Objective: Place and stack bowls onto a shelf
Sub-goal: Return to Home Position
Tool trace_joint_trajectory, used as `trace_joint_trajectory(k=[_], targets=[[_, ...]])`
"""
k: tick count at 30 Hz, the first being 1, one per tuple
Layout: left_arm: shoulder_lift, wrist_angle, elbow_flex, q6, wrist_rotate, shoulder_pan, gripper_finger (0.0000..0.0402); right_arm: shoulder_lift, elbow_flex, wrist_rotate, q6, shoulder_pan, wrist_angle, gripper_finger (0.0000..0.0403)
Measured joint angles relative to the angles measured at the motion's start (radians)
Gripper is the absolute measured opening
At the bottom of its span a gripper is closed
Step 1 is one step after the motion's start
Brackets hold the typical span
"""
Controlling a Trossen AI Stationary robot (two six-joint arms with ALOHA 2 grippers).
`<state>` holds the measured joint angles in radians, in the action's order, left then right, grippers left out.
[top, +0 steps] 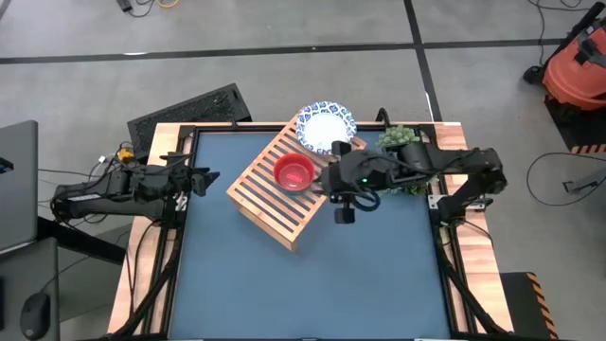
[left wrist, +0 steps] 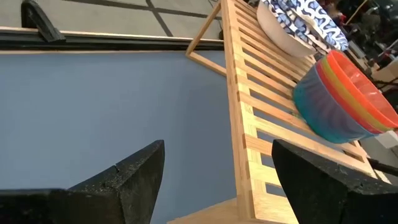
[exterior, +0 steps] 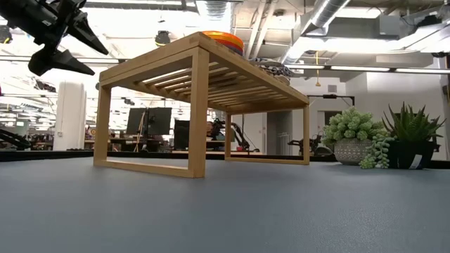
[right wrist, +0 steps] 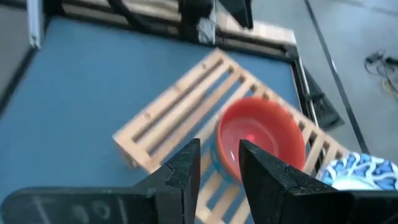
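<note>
The light-wood slatted shelf (top: 270, 194) (exterior: 204, 70) stands on its legs, set at an angle on the blue tabletop. On its middle sits a stack of plastic bowls (top: 294, 172) (left wrist: 339, 99) (right wrist: 261, 134), red on top and teal at the bottom. Beside it rest white bowls with blue patterned rims (top: 327, 126) (left wrist: 298, 22) (right wrist: 357, 171). My right gripper (top: 320, 180) (right wrist: 219, 165) hovers just right of the red stack, fingers slightly apart with nothing between them. My left gripper (top: 204, 180) (left wrist: 217, 158) (exterior: 88, 50) waits open, raised near the table's left edge.
Two potted plants (top: 402, 144) (exterior: 351, 137) stand at the table's far right corner, close behind my right arm. The black table frame (top: 180, 152) borders the blue surface. Blue tabletop (top: 303, 284) lies bare on the near side of the shelf.
</note>
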<state>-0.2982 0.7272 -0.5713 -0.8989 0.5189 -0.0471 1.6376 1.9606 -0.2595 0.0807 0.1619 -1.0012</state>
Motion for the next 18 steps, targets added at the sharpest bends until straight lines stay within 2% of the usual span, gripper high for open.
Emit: trace_joint_trajectory(k=[2, 4, 7, 10, 13, 18], targets=[[0.000, -0.006, 0.000, -0.027, -0.034, -0.001, 0.0281, -0.016, 0.000, 0.002, -0.003, 0.005, 0.035, 0.0135], [0.000, -0.044, 0.000, 0.009, -0.044, 0.000, 0.0281, -0.043, 0.000, 0.025, -0.003, 0.002, 0.051, 0.0135], [0.000, -0.172, 0.000, 0.174, -0.082, -0.001, 0.0281, -0.097, -0.006, 0.093, -0.006, -0.020, 0.052, 0.0135], [0.008, -0.309, 0.000, 0.337, -0.185, 0.000, 0.0281, -0.173, -0.065, 0.129, -0.002, -0.037, 0.084, 0.0134], [0.032, -0.377, -0.001, 0.415, -0.242, 0.000, 0.0281, -0.293, -0.221, 0.131, -0.029, -0.040, 0.140, 0.0134], [0.137, -0.359, -0.001, 0.462, -0.255, 0.000, 0.0281, -0.577, -0.669, 0.130, -0.086, -0.040, 0.500, 0.0134]])
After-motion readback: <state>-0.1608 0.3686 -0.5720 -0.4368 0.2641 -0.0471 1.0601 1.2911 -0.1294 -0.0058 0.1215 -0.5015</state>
